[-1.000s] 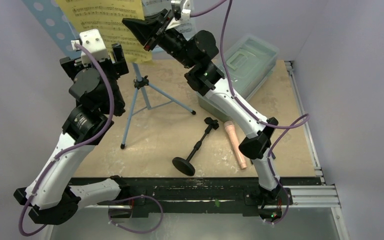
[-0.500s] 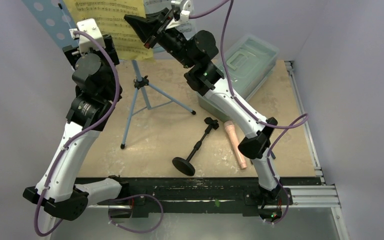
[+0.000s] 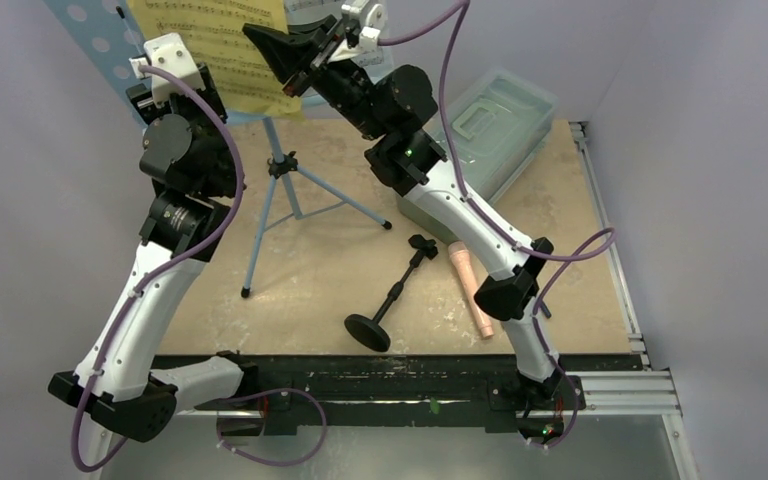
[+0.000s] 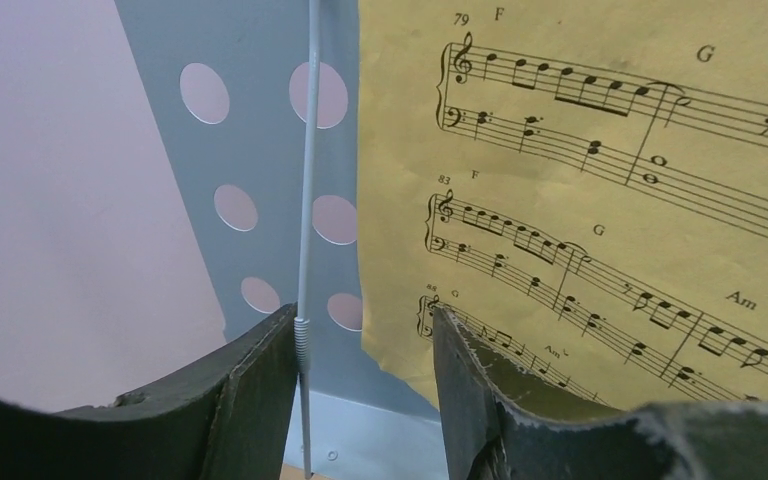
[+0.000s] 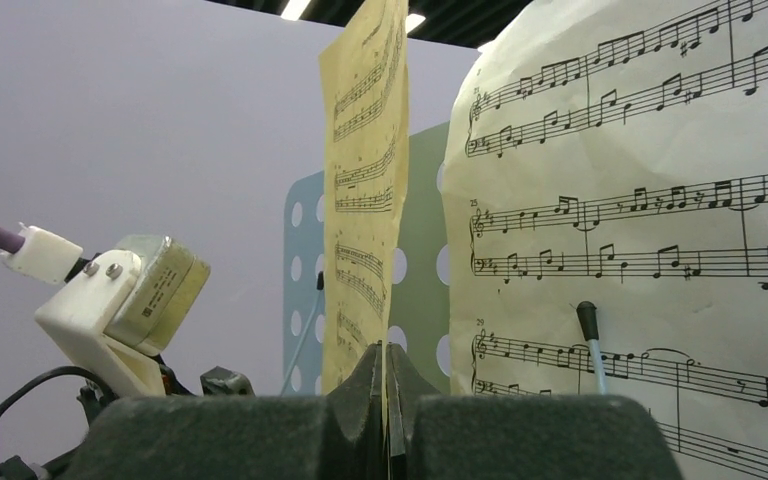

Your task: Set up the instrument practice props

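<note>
Fingers (image 5: pixel 364 378) of the right gripper (image 5: pixel 387 352) are pressed together on the right edge of the yellow sheet (image 5: pixel 365 180), which stands up from them, seen edge-on. The white sheet (image 5: pixel 640 200) lies beside it to the right against the stand (image 5: pixel 305 230), with a black-tipped wire (image 5: pixel 590 345) across its front. The left gripper (image 4: pixel 360 322) is part-way apart at the lower left of the stand's perforated desk (image 4: pixel 260 120). Its fingers (image 4: pixel 260 375) straddle a thin retaining wire (image 4: pixel 308 200) that runs just beside the left one, and the yellow sheet's corner is near the right one. From above, both arms reach high to the desk at the back left. The left arm (image 3: pixel 160 260) rises steeply from its base. The right arm (image 3: pixel 460 215) leans over leftward, its elbow above the microphone (image 3: pixel 470 290). That microphone and the mic stand (image 3: pixel 392 295) lie flat on the table (image 3: pixel 310 280), side by side, near but apart, right of the tripod legs. A clear box (image 3: pixel 490 120) sits at the back right, lid on; its contents cannot be made out.
</note>
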You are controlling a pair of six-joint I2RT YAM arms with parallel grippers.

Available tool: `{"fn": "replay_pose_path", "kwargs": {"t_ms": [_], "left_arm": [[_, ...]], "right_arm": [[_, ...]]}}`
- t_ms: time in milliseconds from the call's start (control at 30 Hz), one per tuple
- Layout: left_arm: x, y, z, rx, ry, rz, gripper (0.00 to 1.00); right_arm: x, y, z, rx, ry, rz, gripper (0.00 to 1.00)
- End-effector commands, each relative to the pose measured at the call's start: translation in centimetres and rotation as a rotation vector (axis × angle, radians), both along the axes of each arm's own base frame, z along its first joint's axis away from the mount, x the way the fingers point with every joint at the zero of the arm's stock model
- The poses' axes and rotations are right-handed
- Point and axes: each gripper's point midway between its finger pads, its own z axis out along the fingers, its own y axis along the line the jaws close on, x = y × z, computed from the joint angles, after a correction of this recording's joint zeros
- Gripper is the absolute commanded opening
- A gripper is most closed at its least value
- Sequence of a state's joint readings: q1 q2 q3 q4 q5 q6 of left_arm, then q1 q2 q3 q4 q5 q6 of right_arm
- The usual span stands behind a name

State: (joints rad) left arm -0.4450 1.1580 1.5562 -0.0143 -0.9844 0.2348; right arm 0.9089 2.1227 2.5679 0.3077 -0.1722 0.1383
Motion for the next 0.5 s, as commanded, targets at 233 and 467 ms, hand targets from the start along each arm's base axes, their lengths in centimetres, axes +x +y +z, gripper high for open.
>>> {"fn": "replay_pose_path", "kwargs": {"t_ms": [233,467], "left_arm": [[-0.6,1.2,2.0,0.023,-0.113,0.056,0.33],[-1.5,1.3,2.9,0.029,-0.199,0.030,0.11]], "right_arm": [[0.0,-0.4,1.4,0.052,-0.055,-0.051,0.00],[0.6,-0.5,1.3,0.077,-0.036,-0.071,0.00]]}}
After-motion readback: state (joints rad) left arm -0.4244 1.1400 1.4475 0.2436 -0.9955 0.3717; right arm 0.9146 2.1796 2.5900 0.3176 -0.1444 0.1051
